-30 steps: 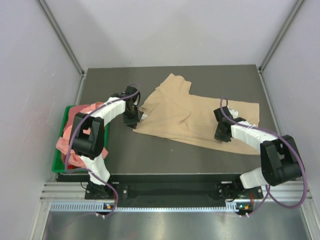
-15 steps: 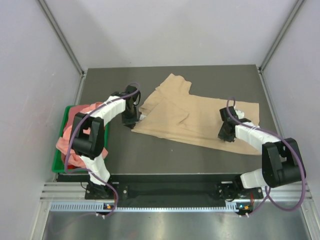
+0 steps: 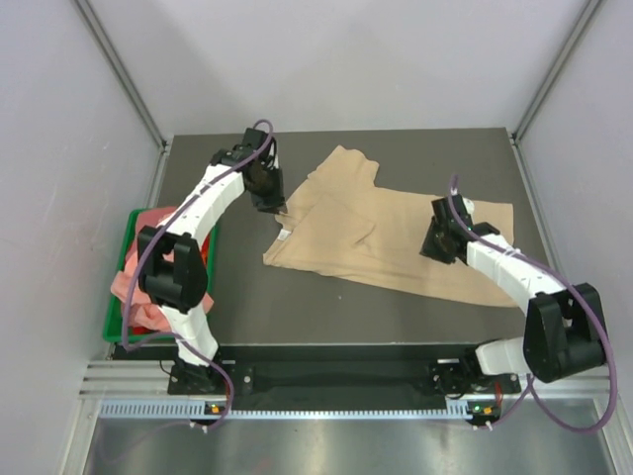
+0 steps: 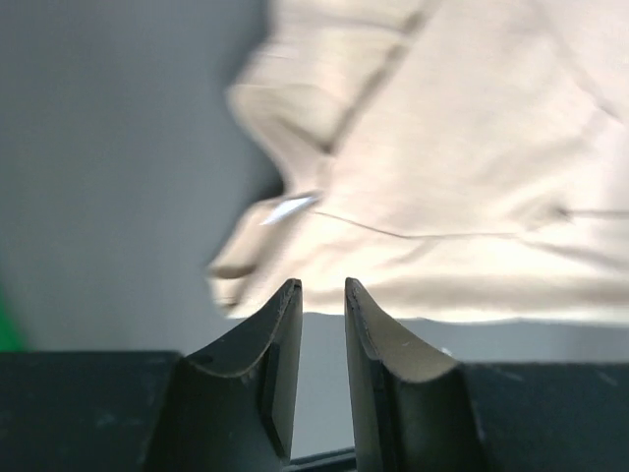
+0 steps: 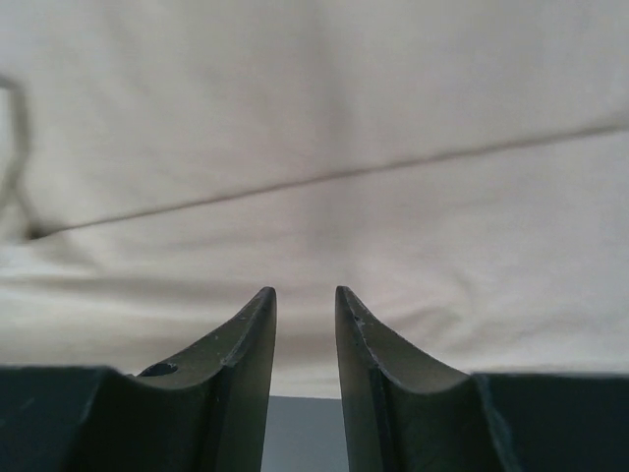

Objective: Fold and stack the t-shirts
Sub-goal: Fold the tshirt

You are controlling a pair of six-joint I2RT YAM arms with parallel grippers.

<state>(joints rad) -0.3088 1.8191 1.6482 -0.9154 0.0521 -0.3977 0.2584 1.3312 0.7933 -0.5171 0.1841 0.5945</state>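
The tan t-shirt (image 3: 386,233) lies spread and creased across the middle of the dark table. My left gripper (image 3: 272,198) hovers at the shirt's far left edge, its jaws slightly apart and empty. In the left wrist view the gripper (image 4: 321,285) is just short of the shirt (image 4: 472,177) and its white neck label (image 4: 290,206). My right gripper (image 3: 440,242) is over the shirt's right part. In the right wrist view the gripper (image 5: 305,292) is slightly open and empty at the shirt's (image 5: 314,147) near hem. Salmon-pink t-shirts (image 3: 148,262) are heaped in the bin at the left.
A green plastic bin (image 3: 111,322) stands at the table's left edge beside the left arm's base. Grey walls enclose the table on the left, back and right. Bare dark table (image 3: 326,312) lies between the shirt and the arm bases.
My left gripper has moved from the shirt's near left corner toward the back, off the cloth. My right gripper has shifted slightly back over the shirt's right part.
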